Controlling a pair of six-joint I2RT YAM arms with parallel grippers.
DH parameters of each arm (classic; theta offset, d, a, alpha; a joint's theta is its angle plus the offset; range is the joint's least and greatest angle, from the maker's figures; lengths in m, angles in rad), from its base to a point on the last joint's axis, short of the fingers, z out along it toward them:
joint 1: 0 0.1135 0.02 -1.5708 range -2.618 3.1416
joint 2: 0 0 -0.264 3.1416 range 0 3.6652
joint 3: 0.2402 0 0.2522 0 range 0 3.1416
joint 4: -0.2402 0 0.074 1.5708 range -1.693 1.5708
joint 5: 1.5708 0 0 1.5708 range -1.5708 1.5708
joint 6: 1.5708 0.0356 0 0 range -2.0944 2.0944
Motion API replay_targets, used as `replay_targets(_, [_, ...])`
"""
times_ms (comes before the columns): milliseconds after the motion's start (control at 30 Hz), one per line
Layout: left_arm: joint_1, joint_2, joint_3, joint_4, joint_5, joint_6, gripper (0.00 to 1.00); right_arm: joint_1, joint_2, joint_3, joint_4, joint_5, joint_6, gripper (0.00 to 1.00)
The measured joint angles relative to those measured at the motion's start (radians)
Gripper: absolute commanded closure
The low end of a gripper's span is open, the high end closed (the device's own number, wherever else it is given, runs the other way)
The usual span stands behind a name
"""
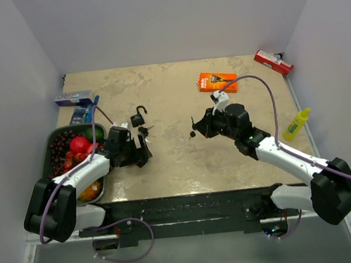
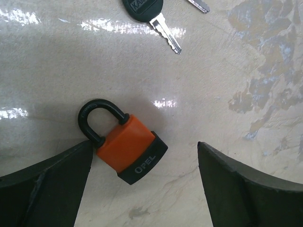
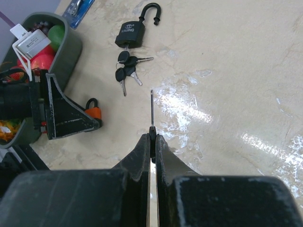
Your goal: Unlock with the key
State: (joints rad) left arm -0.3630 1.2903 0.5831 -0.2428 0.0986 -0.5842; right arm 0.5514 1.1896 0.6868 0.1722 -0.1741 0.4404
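An orange padlock point(image 2: 125, 149) with a black shackle and a black base marked OPEL lies on the table. It is between the fingers of my open left gripper point(image 2: 144, 156), with its shackle against the left finger point(image 2: 52, 184). It also shows in the right wrist view point(image 3: 93, 110). My right gripper point(image 3: 152, 137) is shut on a key point(image 3: 151, 106). The key's thin blade points forward, above the table and to the right of the left gripper point(image 1: 141, 151). The right gripper point(image 1: 197, 129) hovers at mid table.
A black padlock point(image 3: 130, 33) with its shackle open lies beyond a bunch of keys point(image 3: 125, 66). A fruit bowl point(image 1: 47, 151) stands at the left. An orange box point(image 1: 217, 82), a red pack point(image 1: 273, 62), a yellow bottle point(image 1: 296, 125) and a blue pack point(image 1: 74, 98) lie around the edges.
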Motion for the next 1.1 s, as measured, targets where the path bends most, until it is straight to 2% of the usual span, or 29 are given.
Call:
replay_targets(433, [-0.045,0.105,0.032,0.158,0.004,-0.006,0.06,-0.001,0.000,-0.009,0.000,-0.001,-0.003,1.00])
replay_targets(767, [-0.150,0.136,0.100,0.013,-0.182,0.028,0.05,-0.002,0.000,-0.009,0.000,-0.001,-0.004,1.00])
replay_targets(967, [-0.159,0.136,0.108,-0.046,-0.227,0.053,0.04,-0.002,0.000,-0.009,0.000,-0.001,-0.004,1.00])
replay_targets(1067, [-0.161,0.136,0.113,-0.075,-0.238,0.056,0.07,-0.002,0.000,-0.009,0.000,-0.001,-0.003,1.00])
replay_targets(1100, [-0.161,0.136,0.114,-0.080,-0.241,0.057,0.12,-0.002,0.000,-0.009,0.000,-0.001,-0.004,1.00])
